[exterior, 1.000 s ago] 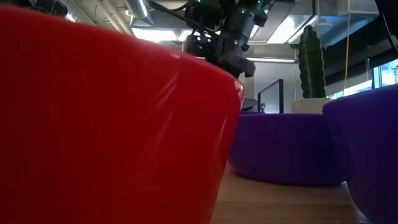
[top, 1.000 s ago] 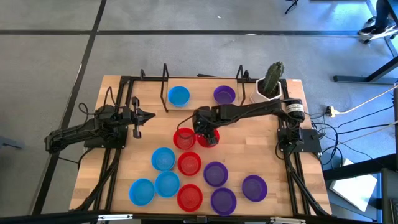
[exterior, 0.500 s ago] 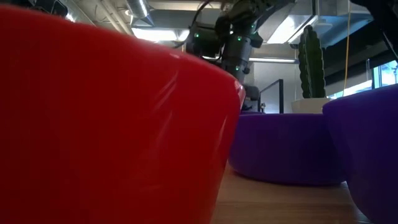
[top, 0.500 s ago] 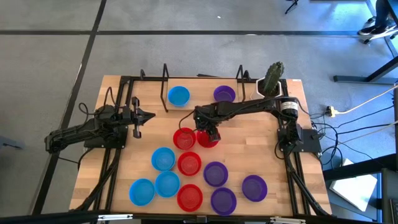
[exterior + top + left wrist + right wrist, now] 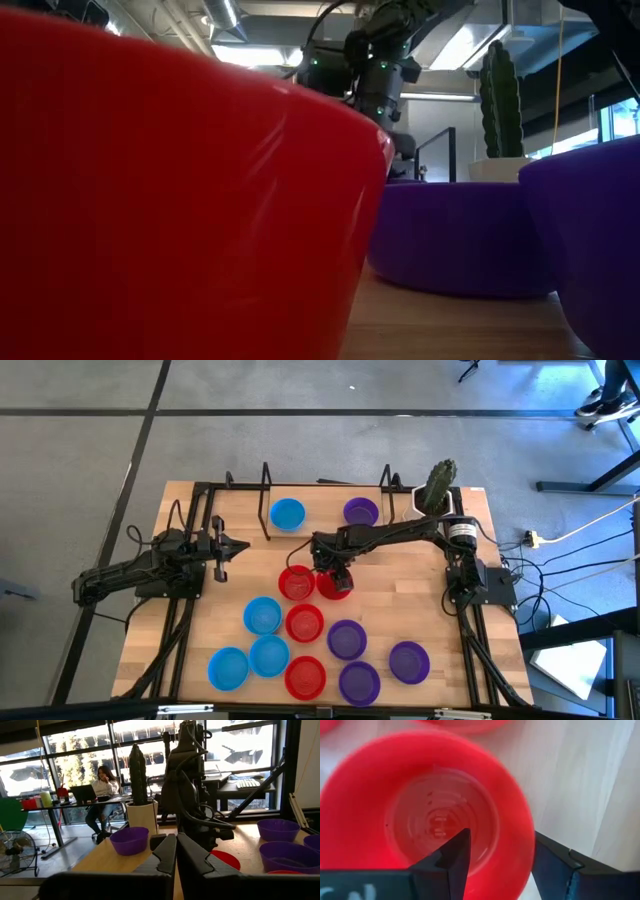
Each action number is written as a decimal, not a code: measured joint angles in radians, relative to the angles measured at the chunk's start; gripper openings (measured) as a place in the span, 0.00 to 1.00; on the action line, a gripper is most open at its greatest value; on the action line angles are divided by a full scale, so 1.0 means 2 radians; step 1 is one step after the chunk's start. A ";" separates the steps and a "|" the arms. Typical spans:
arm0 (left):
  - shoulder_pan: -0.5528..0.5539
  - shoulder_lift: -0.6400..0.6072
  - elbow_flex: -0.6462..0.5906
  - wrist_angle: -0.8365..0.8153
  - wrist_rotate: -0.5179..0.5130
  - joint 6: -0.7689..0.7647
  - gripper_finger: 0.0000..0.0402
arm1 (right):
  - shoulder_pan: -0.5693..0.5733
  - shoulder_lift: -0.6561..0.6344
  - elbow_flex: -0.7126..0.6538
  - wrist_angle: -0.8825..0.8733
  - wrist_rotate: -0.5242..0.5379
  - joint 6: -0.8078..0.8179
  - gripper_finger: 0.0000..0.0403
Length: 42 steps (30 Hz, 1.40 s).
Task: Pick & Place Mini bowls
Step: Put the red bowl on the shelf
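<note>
Mini bowls [image 5: 303,623] lying across table [image 5: 190,640], looking light, stiff, slick. Right gripper [image 5: 497,855] hanging open, straddling rim of red bowl [image 5: 445,810] mid-table: thin wall suiting pinch. Left gripper [image 5: 176,851] waiting closed, empty, at left edge.

Fills the near left of the low view: 1 red mini bowl [image 5: 180,190], wall curving up from the bench [image 5: 440,330]. Behind it, resting on the wood: 1 purple mini bowl [image 5: 450,240], and a second purple mini bowl [image 5: 590,240] cut by the right edge. Above, hanging from the top: dark arm [image 5: 375,60] with small green lights, its claw hidden behind the red rim. Farther back: a green cactus [image 5: 500,100] upright in a white pot [image 5: 495,170]. Overhead: ceiling lights.
</note>
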 joint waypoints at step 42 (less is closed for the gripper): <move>0.000 0.000 0.000 -0.007 0.000 0.000 0.01 | 0.017 -0.392 -0.194 0.131 -0.091 0.092 0.01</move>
